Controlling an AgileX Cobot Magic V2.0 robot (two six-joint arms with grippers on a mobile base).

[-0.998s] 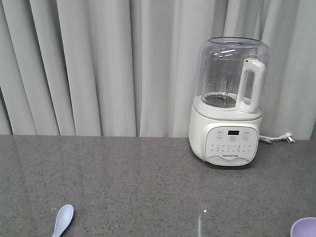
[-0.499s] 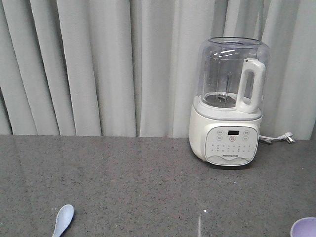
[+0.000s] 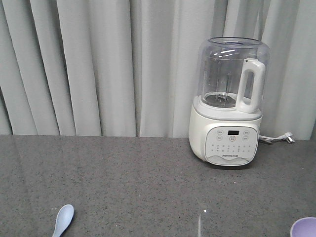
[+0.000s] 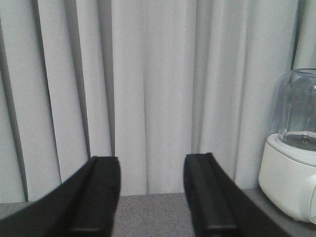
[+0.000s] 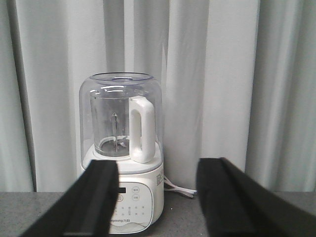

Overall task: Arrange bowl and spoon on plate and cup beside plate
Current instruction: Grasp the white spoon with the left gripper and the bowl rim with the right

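Left gripper: the jaws stand apart, two dark fingers rising from the bottom edge of the left wrist view with only curtain and a strip of counter showing in the gap.
Right gripper: the jaws stand apart as well, wider than the left pair, with nothing clamped; the blender shows past the left-hand finger.
Aim of both: level, toward the curtain at the back of the counter.
Spoon: lies flat on the counter at the bottom left of the front view, scoop end toward the curtain, handle cut off by the lower edge.
Bowl: sits at the bottom right corner of the front view, only part of its rim in the picture, well apart from the spoon.
Spoon and bowl relative to the jaws: cannot tell; these two show only in the front view and the grippers only in the wrist views.
Blender, front view: upright at the back right of the counter, clear jar on a white base, white handle to the right, a cord trailing off to its right.
Change from half a second and one second ago: none in the front view; spoon, bowl and blender lie in the same places.
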